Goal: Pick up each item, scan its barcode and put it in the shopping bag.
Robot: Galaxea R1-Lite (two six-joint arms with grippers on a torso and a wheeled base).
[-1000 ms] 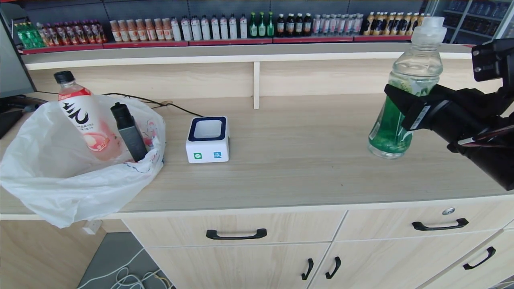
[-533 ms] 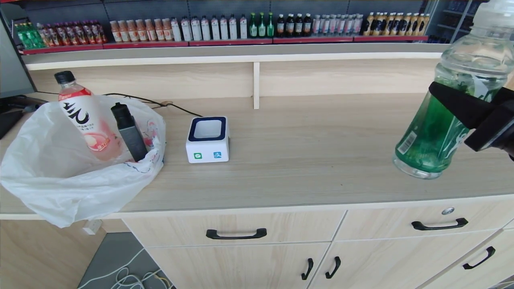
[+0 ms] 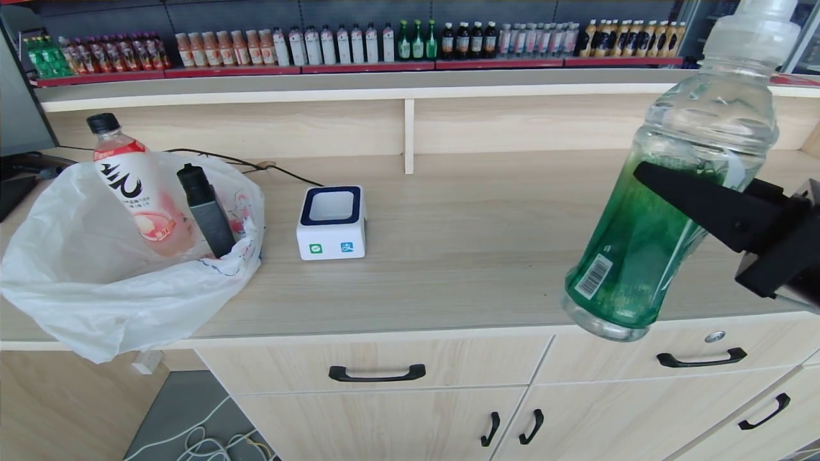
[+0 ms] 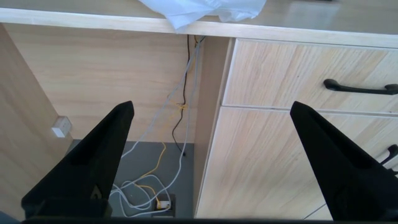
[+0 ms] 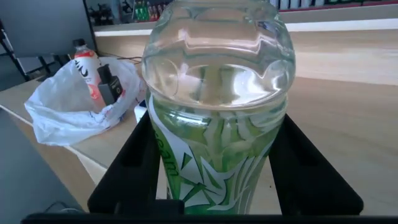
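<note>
While the right gripper (image 3: 679,192) pinches the green drink bottle (image 3: 640,256) across its middle, one black finger lying over the near side and the other hidden behind it, the bottle hangs clear of the counter (image 3: 474,256) above the front edge near its right end. It is tilted, with the cap up and away and the base down toward the front. In the right wrist view the two fingers sit on either side of the label, so the hold looks firm.

The step in hand appears to be bringing the bottle to the payment scanner (image 3: 332,221), the white box with a dark-rimmed window that stands mid-counter, just beside the shopping bag (image 3: 77,275). The barcode (image 3: 593,276) sits low on the bottle's side, facing forward and toward the scanner's end of the counter. To scan well, the arm should carry the bottle along the counter toward the left end and roll the wrist so that the striped patch turns down over the window. It should be held close above the window without touching it. The liquid will slosh, so a smooth, unhurried sweep is wise.

The bag lies open at the counter's left end, draped over the front edge, and holds a pink-labelled bottle (image 3: 138,192) and a dark bottle (image 3: 206,211). Both lean, so the drop afterwards needs care.

Spread wide and holding nothing, the left gripper (image 4: 211,109) hangs below counter level in front of the cabinet.
</note>
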